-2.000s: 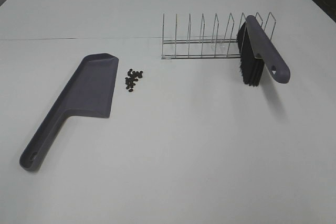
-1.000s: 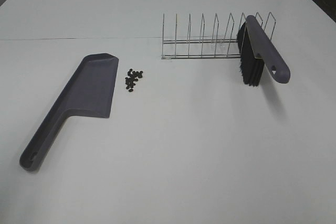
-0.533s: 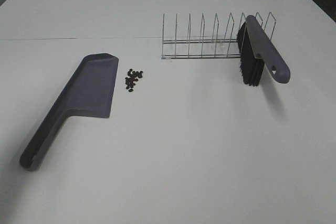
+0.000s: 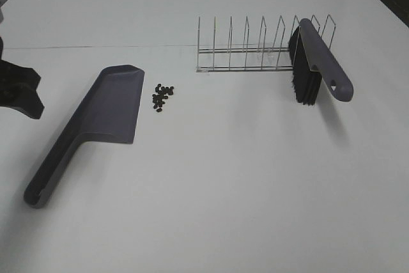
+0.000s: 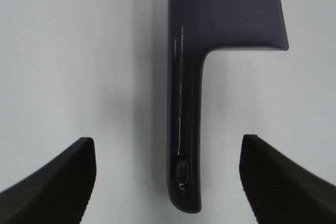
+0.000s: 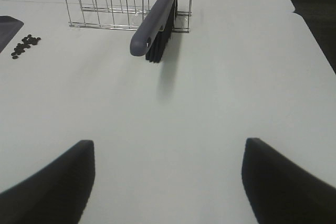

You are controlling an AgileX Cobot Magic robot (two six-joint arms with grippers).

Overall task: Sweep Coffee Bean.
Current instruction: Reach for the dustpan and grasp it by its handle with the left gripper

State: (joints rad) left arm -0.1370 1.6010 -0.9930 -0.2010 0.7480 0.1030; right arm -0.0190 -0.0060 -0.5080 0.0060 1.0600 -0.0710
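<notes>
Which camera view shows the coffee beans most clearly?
The exterior high view: the coffee beans lie unobstructed beside the dustpan. The right wrist view shows them small at its edge; the left wrist view shows none.

A plain white table [image 4: 230, 183], dark beyond its far corner.

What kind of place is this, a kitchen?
Likely a robot test bench, not a kitchen: a plain white table holding a dustpan, a brush propped in a wire rack, and a few coffee beans.
</notes>
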